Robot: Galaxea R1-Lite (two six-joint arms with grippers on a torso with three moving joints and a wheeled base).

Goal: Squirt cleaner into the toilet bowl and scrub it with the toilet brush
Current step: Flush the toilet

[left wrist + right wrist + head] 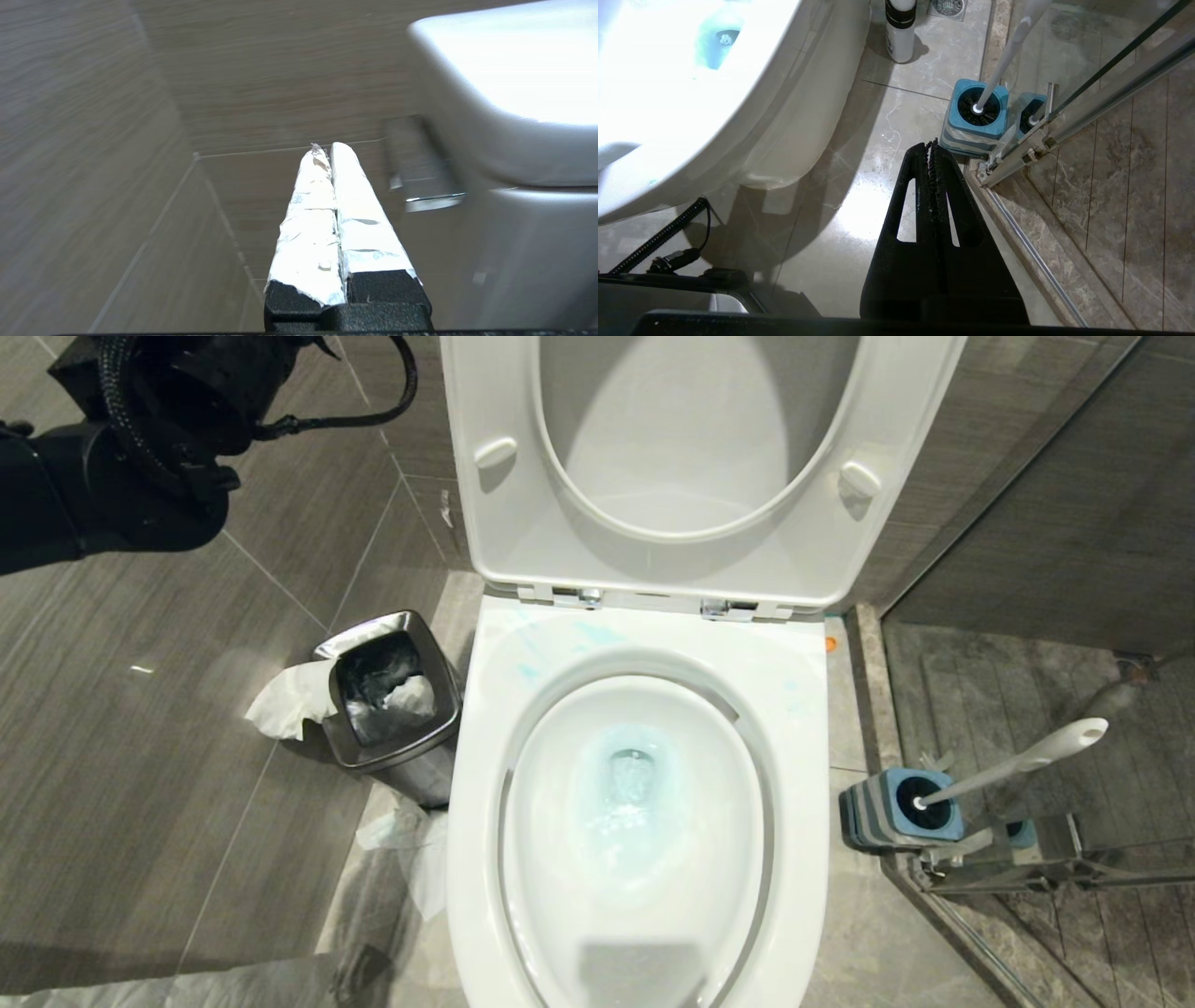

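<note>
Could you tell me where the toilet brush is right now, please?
In the head view the toilet brush stands in its blue holder on the floor, right of the toilet bowl, beside the glass shower door.

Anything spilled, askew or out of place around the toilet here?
Yes. Teal cleaner streaks lie on the toilet bowl's flat rim, outside the basin. White paper hangs over the edge of the steel bin on the floor.

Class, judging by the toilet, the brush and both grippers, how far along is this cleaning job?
Done: thin turquoise cleaner tints the water in the glossy white ceramic toilet bowl. In hand: nothing; the left gripper, raised beside the toilet, and the right gripper, low above the floor, are shut and empty. Left: the white-handled toilet brush stands in its square blue-grey holder, so scrubbing looks undone.
</note>
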